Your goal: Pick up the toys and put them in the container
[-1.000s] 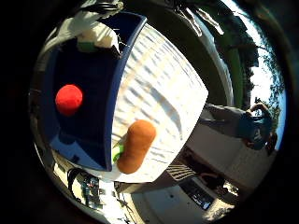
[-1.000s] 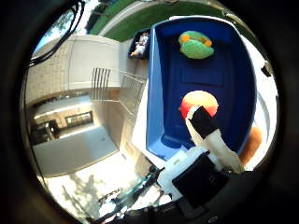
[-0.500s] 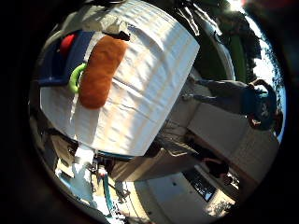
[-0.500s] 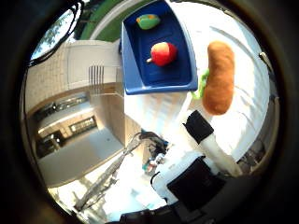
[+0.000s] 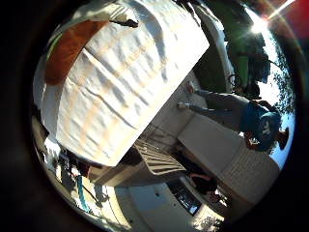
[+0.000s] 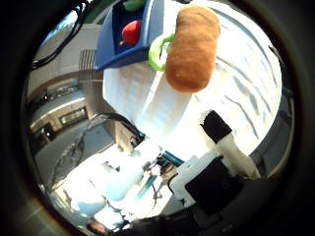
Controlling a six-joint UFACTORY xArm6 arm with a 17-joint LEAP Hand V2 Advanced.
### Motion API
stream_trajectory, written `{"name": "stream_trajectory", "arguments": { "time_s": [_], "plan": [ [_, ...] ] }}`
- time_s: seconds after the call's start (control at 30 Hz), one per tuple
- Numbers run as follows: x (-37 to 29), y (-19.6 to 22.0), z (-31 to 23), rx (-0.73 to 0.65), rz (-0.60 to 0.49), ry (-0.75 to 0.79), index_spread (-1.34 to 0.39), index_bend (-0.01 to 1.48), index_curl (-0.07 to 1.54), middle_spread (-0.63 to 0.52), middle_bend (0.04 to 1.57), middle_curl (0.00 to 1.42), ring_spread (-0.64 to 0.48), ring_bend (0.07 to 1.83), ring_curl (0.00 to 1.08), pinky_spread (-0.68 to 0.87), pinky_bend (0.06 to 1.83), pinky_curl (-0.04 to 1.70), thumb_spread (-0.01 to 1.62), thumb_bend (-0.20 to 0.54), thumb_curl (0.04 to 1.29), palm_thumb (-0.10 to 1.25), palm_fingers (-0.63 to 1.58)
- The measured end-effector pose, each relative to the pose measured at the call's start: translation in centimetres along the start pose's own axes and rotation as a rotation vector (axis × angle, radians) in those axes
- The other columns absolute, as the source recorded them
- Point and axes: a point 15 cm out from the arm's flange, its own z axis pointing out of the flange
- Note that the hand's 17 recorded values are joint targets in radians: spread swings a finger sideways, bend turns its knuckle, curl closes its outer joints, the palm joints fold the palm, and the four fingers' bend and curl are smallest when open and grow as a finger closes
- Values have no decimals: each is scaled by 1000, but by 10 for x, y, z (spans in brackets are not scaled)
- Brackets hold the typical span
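Observation:
An orange-brown plush toy [image 6: 192, 49] with a green ring at its side lies on the white tablecloth [image 6: 246, 93], right beside the blue container [image 6: 110, 46]. In the container lie a red toy [image 6: 130, 32] and a green toy [image 6: 134, 5]. My right hand [image 6: 224, 140] hovers over the cloth near the plush toy, one black-tipped finger straight, holding nothing. The plush toy [image 5: 70, 48] also shows at the cloth's edge in the little finger side view.
The table's edge [image 5: 116, 159] drops off to a paved yard with steps [image 5: 159, 162] and a building [image 6: 64, 113]. A person [image 5: 251, 121] stands on the pavement beyond the table, away from the toys.
The camera has moved along the table: the plush toy now fills more of the thumb side view, and the blue container has slid toward the edge of it.

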Motion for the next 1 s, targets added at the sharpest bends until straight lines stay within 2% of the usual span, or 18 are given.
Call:
{"name": "stream_trajectory", "arguments": {
  "time_s": [0.53,0.73,0.9,0.97,1.0],
  "plan": [
    [-13,-57,19,-6,-126,55,-410,181,272,22,143,263,252,320,312,399,518,241,1042,-23,415,860,-36],
    [-18,-71,46,-91,-161,65,-379,277,314,9,154,261,252,258,304,393,448,230,1021,-23,442,916,11],
    [-8,-67,49,-110,-147,83,-336,392,352,-37,259,311,242,177,277,392,297,189,1014,-28,453,920,182],
    [-8,-64,48,-107,-143,83,-342,448,370,-76,395,358,227,233,284,378,208,156,1013,-29,456,920,454],
    [-6,-64,43,-98,-140,89,-347,442,370,-85,429,371,219,260,291,375,199,149,1013,-29,457,920,518]
  ]
}}
